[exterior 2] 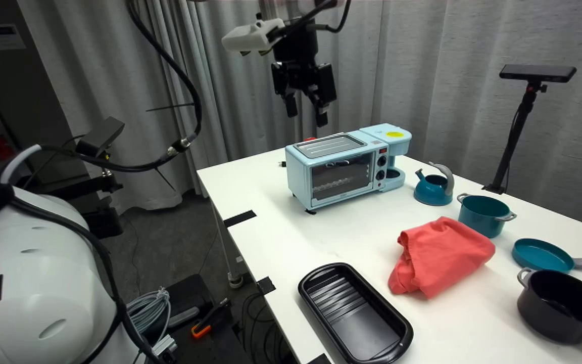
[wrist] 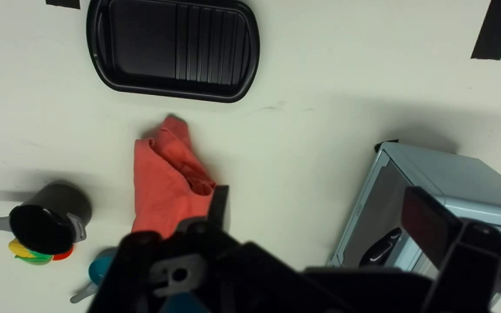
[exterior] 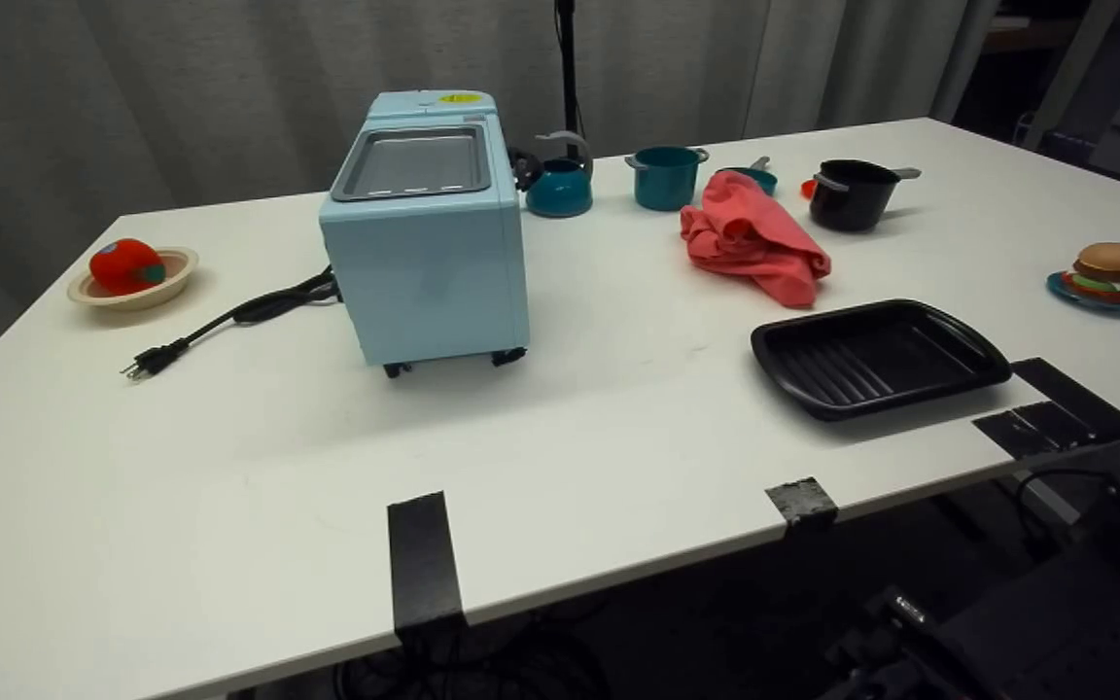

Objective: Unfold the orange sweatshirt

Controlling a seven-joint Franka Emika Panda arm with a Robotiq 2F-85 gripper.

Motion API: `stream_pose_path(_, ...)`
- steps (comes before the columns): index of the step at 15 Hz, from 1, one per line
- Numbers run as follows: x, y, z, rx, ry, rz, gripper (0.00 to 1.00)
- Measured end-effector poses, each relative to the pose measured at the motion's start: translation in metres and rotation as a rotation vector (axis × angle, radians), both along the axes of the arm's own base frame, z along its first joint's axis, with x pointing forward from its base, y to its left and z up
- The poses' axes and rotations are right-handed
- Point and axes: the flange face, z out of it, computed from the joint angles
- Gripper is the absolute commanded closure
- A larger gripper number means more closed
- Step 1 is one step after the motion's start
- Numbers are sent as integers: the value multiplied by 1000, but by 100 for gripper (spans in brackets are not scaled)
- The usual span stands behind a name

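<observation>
The orange sweatshirt shows as a coral-red cloth, folded and crumpled in a heap on the white table. It is in an exterior view (exterior: 754,248), in an exterior view (exterior 2: 440,258) and left of centre in the wrist view (wrist: 161,187). My gripper (exterior 2: 306,114) hangs high above the table, near the toaster oven and well apart from the cloth. In the wrist view the gripper (wrist: 318,193) has its fingers wide apart with nothing between them. The left finger covers part of the cloth's edge there. The cloth's underside and inner folds are hidden.
A light-blue toaster oven (exterior 2: 341,174) stands beside the cloth, its cord (exterior: 259,306) on the table. A black baking tray (exterior 2: 356,313) lies near the front edge. A teal pot (exterior 2: 483,215), teal pan (exterior 2: 543,254), black pot (exterior 2: 553,313) and kettle (exterior 2: 432,191) stand around the cloth.
</observation>
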Motion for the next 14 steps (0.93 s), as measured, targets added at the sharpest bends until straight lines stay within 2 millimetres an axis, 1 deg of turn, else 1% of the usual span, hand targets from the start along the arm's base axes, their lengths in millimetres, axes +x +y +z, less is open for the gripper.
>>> stream_pose_path(5,44,-59,-21,24,-35,-111,0)
stream_pose_path(8,76,-95,-42,29,-59,-182,0)
stream_pose_path(11,106,-125,-63,33,-85,-258,0)
stream_pose_path(12,111,-130,-68,33,-81,-265,0)
stream_pose_path(14,112,-128,-71,32,-74,-263,0)
